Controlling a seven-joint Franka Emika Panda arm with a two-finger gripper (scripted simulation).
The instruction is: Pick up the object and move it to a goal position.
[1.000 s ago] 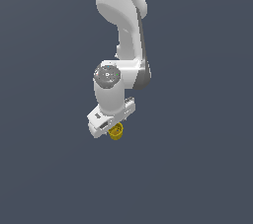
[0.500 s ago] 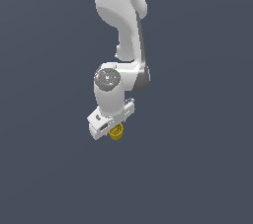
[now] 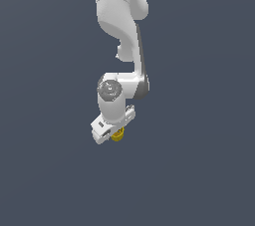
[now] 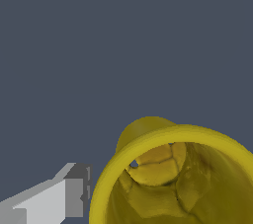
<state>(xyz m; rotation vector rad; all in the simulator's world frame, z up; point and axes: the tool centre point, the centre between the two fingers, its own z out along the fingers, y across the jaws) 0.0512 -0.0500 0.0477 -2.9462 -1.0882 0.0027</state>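
risk entry: yellow cup under the gripper, grasp unconfirmed

item 1, the gripper (image 3: 116, 135). white, at the end of the panda arm (image 3: 124, 31), pointed down and canted toward the exterior view's left. in the wrist view i see only one grey-and-white finger (image 4: 54, 199), just beside the cup's outer wall. the other finger is out of frame, so i cannot tell whether the jaws are wide, narrow, or closed on the cup.

item 2, the yellow cup (image 3: 118, 136). a small hollow cylinder, tucked directly under the gripper body and only partly hidden by it in the exterior view. in the wrist view (image 4: 173, 178) its open rim fills the near corner and i look straight down into the hollow. no bench edge, surface line or shadow shows in either view, only flat grey, so i cannot say whether the cup rests on anything or hangs lifted.

item 3, goal position. no marker visible in either view.

hazards, my judgement:
- the cup sits off centre in the wrist view; a one-sided pinch on a round wall could let it squirt out or rotate.
- thin rim contact rather than body contact could tip it during transport.
- with no visible goal marker, i could steer the wrong way and add needless swing.
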